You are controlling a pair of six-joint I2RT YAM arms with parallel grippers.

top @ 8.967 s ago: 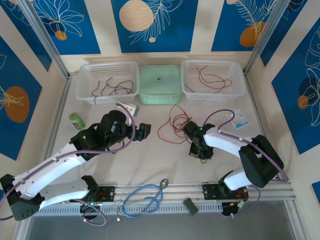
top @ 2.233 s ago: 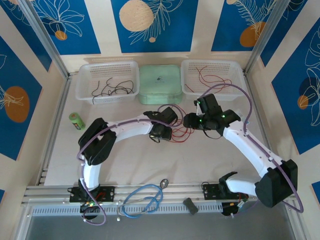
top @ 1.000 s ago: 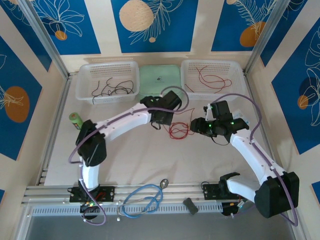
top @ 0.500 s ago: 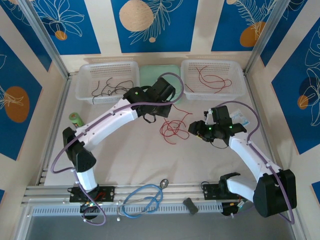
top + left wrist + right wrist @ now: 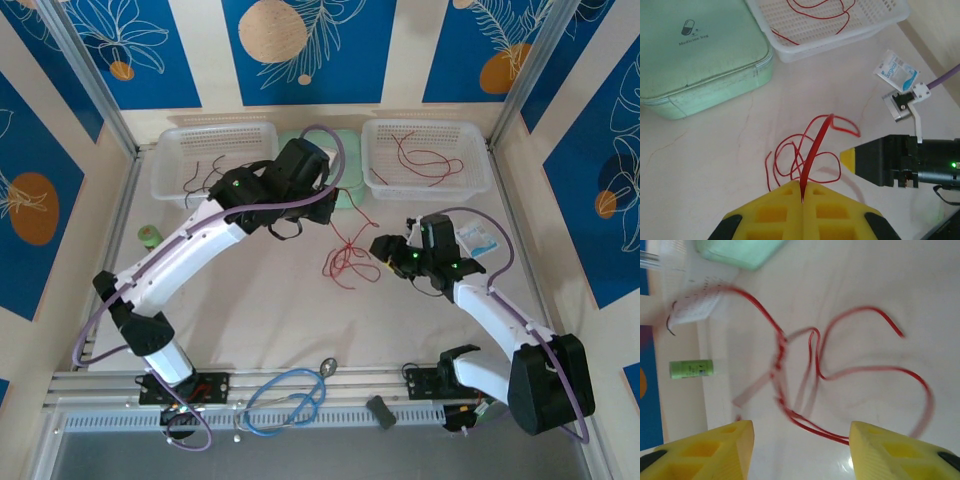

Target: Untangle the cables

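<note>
- Pale tabletop (image 5: 250, 310) carries the tangled red cable (image 5: 345, 262) at its middle, between both arms.
- Left gripper (image 5: 803, 187) is clamped on one strand, which slants up from the tangle.
- Right gripper (image 5: 801, 432) stands parted just beside the loops, gripping nothing.

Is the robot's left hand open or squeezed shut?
Shut. In the left wrist view, the left hand has its two yellow halves pressed together, pinching one red cable between them.

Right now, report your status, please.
Left claw shut on the red cable. Right claw open beside its loops. Green box stands apart from it.
</note>
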